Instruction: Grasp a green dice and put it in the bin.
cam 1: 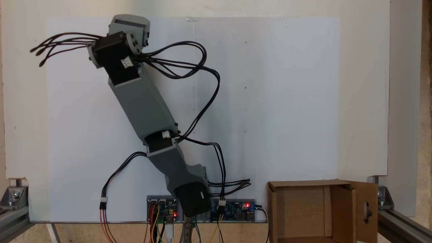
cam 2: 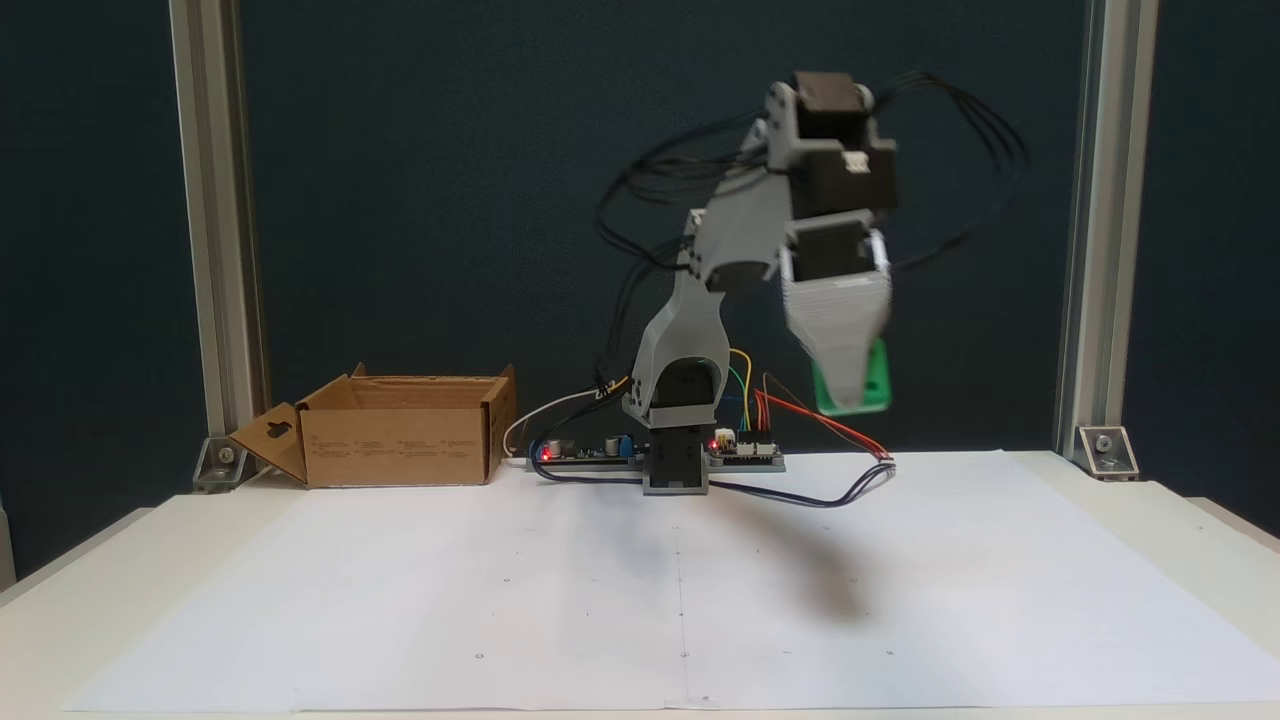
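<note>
In a fixed view from the front, my gripper (cam 2: 850, 396) hangs pointing down, high above the white sheet and right of the arm's base. A small bright green dice (cam 2: 878, 386) sits at its tip, partly covered by the grey front jaw and lifted clear of the table. The gripper is shut on it. The picture is blurred there. The bin (cam 2: 400, 440), a brown cardboard box with open flaps, stands at the back left of that view, far from the gripper. In a fixed view from above, the bin (cam 1: 272, 206) is at the bottom right, and the arm's wrist (cam 1: 130, 28) reaches to the upper left, covering the jaws.
Circuit boards with red lights (cam 2: 745, 452) and loose cables (cam 2: 830, 490) lie around the arm's base (cam 2: 675, 470). Aluminium posts (cam 2: 1085, 230) stand at both back corners. A white paper sheet (cam 2: 600, 600) covers the table. The bin's side flap has a keyhole cutout (cam 1: 366, 211).
</note>
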